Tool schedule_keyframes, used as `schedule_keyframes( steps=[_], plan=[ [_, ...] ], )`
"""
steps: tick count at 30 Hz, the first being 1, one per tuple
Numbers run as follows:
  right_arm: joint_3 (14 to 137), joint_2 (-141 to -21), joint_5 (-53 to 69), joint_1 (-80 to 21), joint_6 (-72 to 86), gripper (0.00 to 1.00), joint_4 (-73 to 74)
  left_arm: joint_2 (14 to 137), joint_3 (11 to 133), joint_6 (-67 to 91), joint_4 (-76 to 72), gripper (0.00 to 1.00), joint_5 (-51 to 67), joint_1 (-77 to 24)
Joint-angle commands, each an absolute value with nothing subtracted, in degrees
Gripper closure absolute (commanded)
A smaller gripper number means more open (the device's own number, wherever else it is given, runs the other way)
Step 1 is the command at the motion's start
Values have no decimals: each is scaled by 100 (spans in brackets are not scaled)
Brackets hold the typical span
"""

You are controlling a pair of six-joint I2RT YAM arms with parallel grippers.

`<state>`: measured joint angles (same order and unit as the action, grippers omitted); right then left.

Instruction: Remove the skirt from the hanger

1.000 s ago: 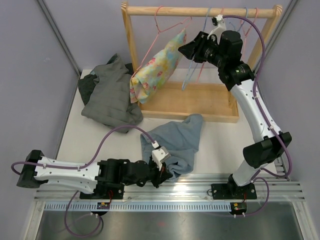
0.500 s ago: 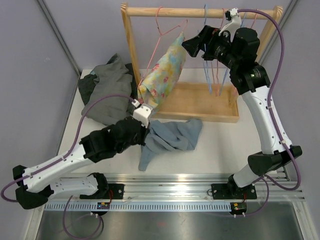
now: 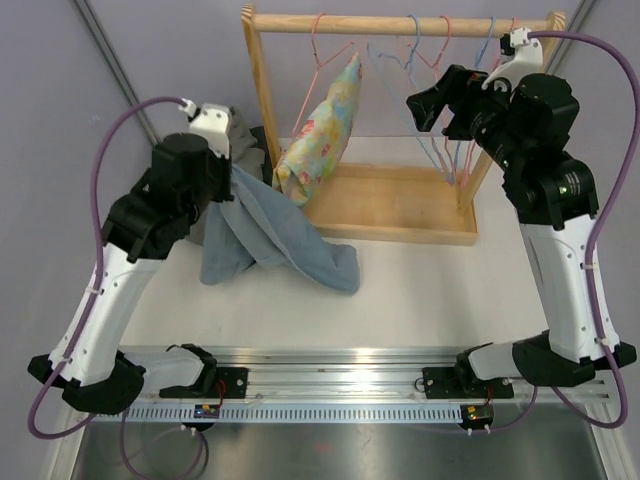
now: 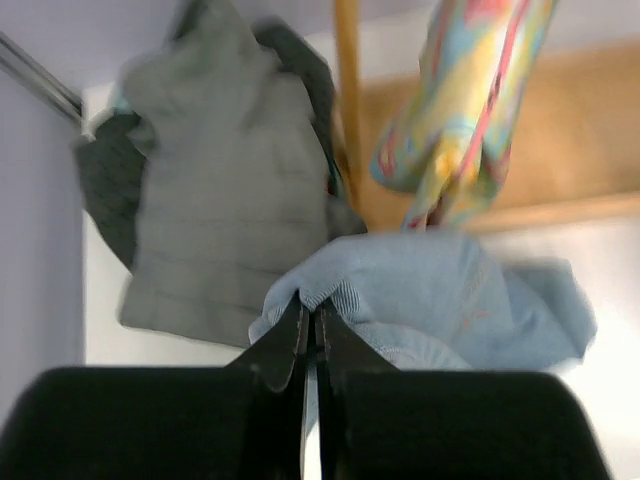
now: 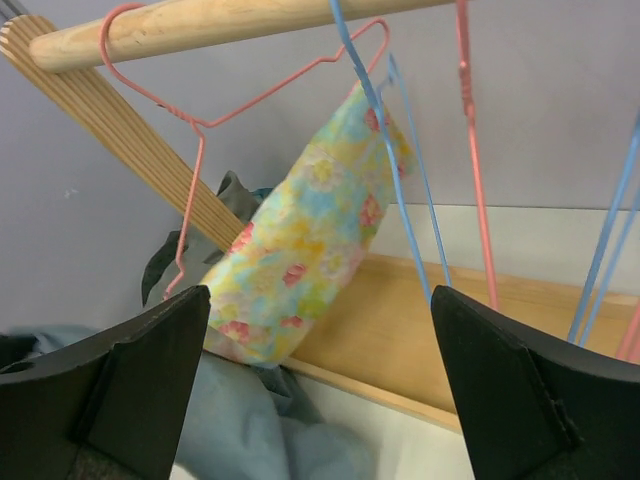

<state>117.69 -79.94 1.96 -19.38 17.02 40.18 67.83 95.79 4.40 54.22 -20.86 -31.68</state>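
The floral skirt (image 3: 322, 135) hangs bunched from a pink wire hanger (image 3: 331, 48) on the wooden rack's rod (image 3: 400, 22). My right gripper (image 3: 428, 100) is open, level with the skirt and a short way to its right, touching nothing. In the right wrist view the skirt (image 5: 310, 250) and hanger (image 5: 200, 125) sit ahead of the wide-open gripper (image 5: 320, 300). My left gripper (image 3: 231, 170) is shut on a blue cloth (image 3: 270, 245), holding it raised left of the rack. The left wrist view shows the gripper (image 4: 312, 315) pinching a fold of that cloth (image 4: 440, 290).
A grey garment (image 4: 220, 200) lies heaped at the back left, behind my left arm. Empty blue and pink hangers (image 3: 445, 120) dangle on the rod near my right gripper. The rack's wooden base (image 3: 400, 215) and left post (image 3: 262, 90) stand at the back.
My left arm has lifted the blue cloth up and to the left off the table. The right gripper has opened, let go of the skirt and drawn back to the right.
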Motion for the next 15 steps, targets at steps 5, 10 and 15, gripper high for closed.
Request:
schedule_keyframes(
  steps=[5,10,15],
  plan=[
    [11102,-7130,-334,-1942,1538,1,4087,8310,12504,-439,4747,100,-2397,-2383],
    [10214,-6514,-413,-1934,1608,0,3990,9491,14465,-501,4073,100,-2724,-1539],
    [9494,-5829,-457,-1934,1661,1,4061,9553,13467,-255,2218,100,-1655,-793]
  ],
)
